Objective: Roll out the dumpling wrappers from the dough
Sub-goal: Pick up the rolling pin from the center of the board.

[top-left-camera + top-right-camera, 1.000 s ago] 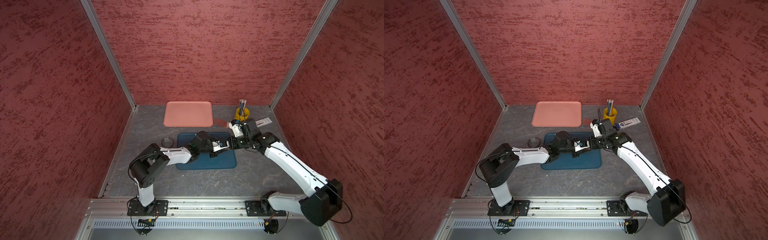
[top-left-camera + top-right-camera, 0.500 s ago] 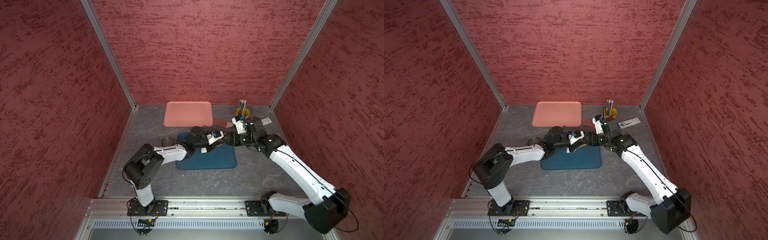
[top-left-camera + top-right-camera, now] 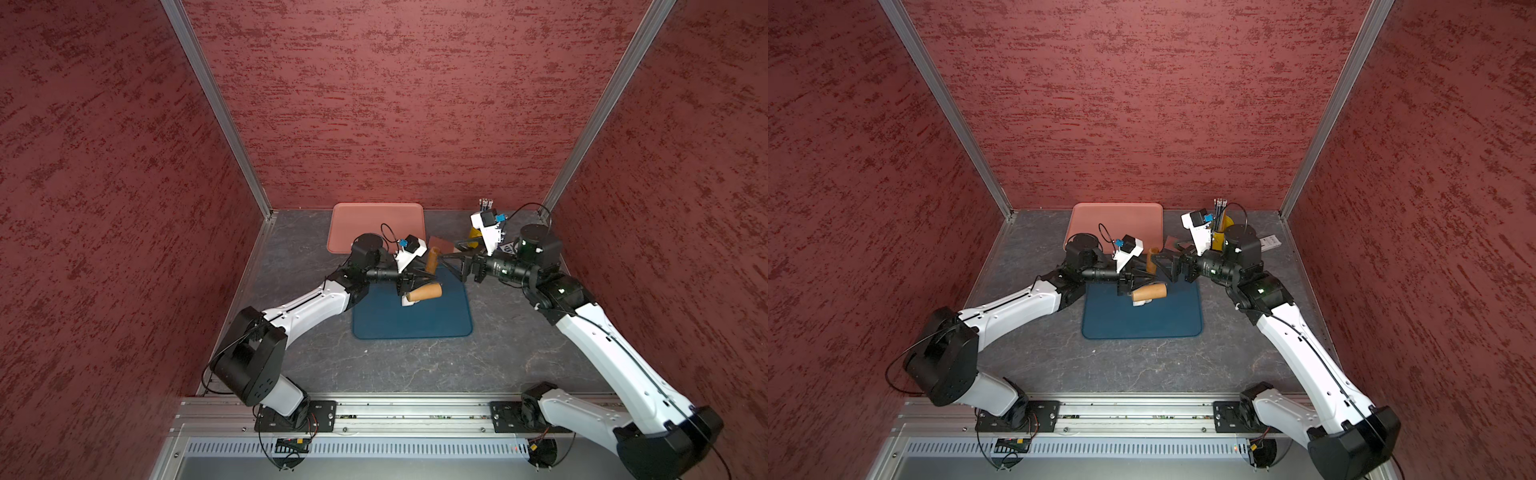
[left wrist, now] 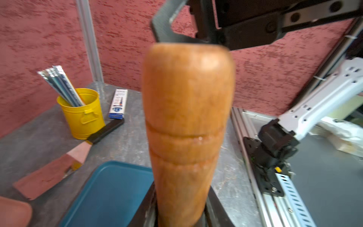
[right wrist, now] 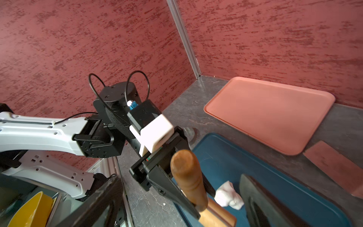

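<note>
1. Top views: my left gripper (image 3: 422, 277) is clamped on a smooth turned-wood rolling pin (image 3: 424, 292). My right gripper (image 3: 451, 268) faces it with its jaws spread wide and holds nothing; one finger is just beside the pin's upper end. The dough (image 3: 1140, 302), a small soft white lump, lies on the blue tray (image 3: 1142, 326), partly hidden beneath the pin's lower end.
2. Left wrist: the pin stands up the middle of the frame, blurred, with two grooves round it. A glossy yellow cup (image 4: 84, 116) of thin sticks stands on the mottled grey table (image 4: 127, 141).
3. Right wrist: the crumpled dough (image 5: 228, 193) sits close behind the pin; I cannot tell if they touch. Beyond is a matte pink tray (image 5: 269, 114), then rough red walls (image 5: 78, 39).
</note>
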`<state>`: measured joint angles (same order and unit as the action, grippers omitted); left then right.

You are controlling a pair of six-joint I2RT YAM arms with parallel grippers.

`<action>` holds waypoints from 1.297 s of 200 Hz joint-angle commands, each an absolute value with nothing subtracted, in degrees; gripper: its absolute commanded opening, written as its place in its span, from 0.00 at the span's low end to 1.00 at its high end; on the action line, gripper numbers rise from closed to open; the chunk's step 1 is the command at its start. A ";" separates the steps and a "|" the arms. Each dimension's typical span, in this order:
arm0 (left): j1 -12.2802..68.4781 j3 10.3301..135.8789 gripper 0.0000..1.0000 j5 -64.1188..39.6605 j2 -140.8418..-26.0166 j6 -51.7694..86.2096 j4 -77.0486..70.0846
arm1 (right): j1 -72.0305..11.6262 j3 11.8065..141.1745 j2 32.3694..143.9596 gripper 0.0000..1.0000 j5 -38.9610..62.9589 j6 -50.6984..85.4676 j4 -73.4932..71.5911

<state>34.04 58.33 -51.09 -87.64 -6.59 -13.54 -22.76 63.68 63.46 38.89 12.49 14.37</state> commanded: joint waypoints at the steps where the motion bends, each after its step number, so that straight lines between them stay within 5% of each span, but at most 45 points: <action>1: 33.93 62.52 0.00 -57.91 -86.38 -5.75 -8.23 | -22.59 62.30 65.63 0.99 46.38 10.86 9.03; 89: 33.89 66.95 0.00 -60.40 -86.70 -8.31 -1.07 | -22.50 63.76 71.27 0.67 48.80 10.81 11.38; 169: 32.95 67.32 0.00 -58.32 -87.96 -4.95 -4.82 | -22.63 64.33 72.41 0.00 50.95 8.20 14.05; 201: 34.32 65.67 0.58 -47.23 -85.80 -3.87 -5.16 | -22.58 64.63 71.94 0.00 41.52 16.06 12.75; 227: 38.65 62.49 0.66 -27.40 -83.53 -3.60 -6.39 | -22.61 64.63 71.18 0.00 28.46 23.62 15.64; 259: 42.99 62.47 0.65 -16.29 -85.12 -5.39 -6.31 | -23.50 65.33 71.38 0.00 22.28 29.94 17.72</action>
